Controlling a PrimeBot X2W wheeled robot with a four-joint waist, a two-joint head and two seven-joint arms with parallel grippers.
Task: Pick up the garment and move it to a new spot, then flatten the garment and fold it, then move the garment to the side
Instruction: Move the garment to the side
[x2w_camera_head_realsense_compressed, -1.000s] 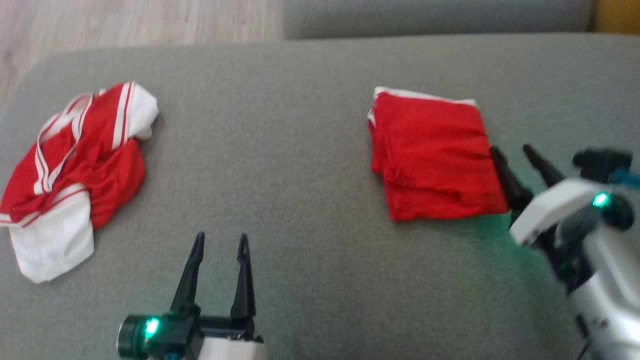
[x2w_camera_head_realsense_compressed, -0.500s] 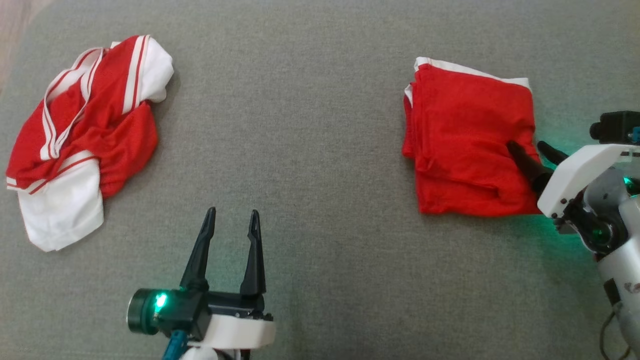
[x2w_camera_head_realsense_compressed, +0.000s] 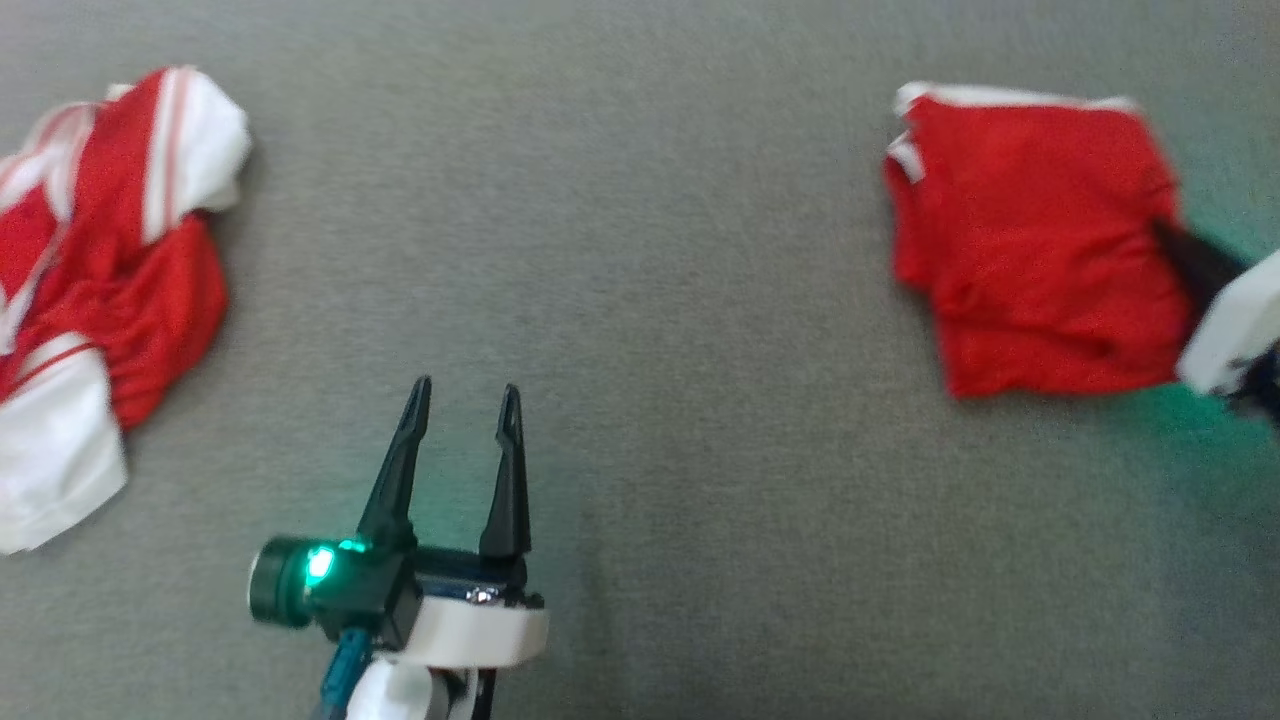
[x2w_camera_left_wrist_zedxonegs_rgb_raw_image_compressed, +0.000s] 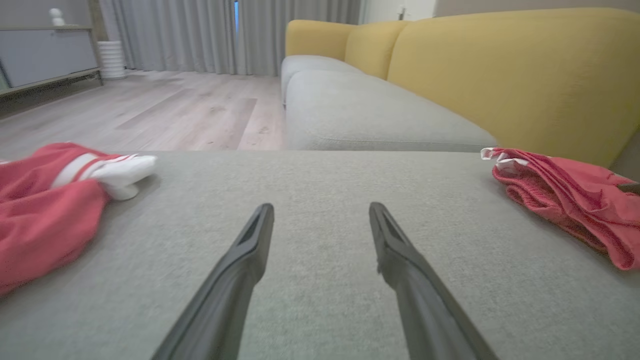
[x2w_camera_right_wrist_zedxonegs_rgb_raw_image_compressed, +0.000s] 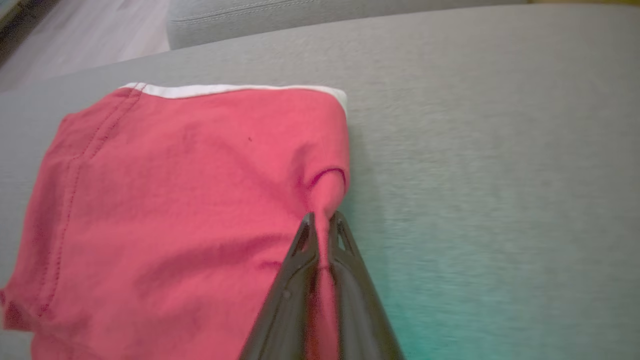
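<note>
A folded red garment (x2w_camera_head_realsense_compressed: 1030, 250) with a white hem lies on the grey cushion (x2w_camera_head_realsense_compressed: 650, 300) at the right. My right gripper (x2w_camera_head_realsense_compressed: 1165, 235) reaches in from the right edge and is shut on the garment's right edge. In the right wrist view the two fingers (x2w_camera_right_wrist_zedxonegs_rgb_raw_image_compressed: 322, 222) pinch a raised tuck of the red cloth (x2w_camera_right_wrist_zedxonegs_rgb_raw_image_compressed: 175, 200). My left gripper (x2w_camera_head_realsense_compressed: 465, 395) hovers open and empty over bare cushion at lower centre, far from the garment. The left wrist view shows its spread fingers (x2w_camera_left_wrist_zedxonegs_rgb_raw_image_compressed: 320, 210) and the folded garment (x2w_camera_left_wrist_zedxonegs_rgb_raw_image_compressed: 565, 195) to the right.
A crumpled red and white garment (x2w_camera_head_realsense_compressed: 100, 280) lies at the cushion's left side (x2w_camera_left_wrist_zedxonegs_rgb_raw_image_compressed: 45, 210). A yellow sofa back (x2w_camera_left_wrist_zedxonegs_rgb_raw_image_compressed: 500, 70) rises behind the cushion on the right, and wooden floor (x2w_camera_left_wrist_zedxonegs_rgb_raw_image_compressed: 150, 110) lies beyond its far edge.
The right gripper slid onto the folded garment's right edge and closed on the cloth. The head camera has moved, shifting the whole picture. The left gripper stays open.
</note>
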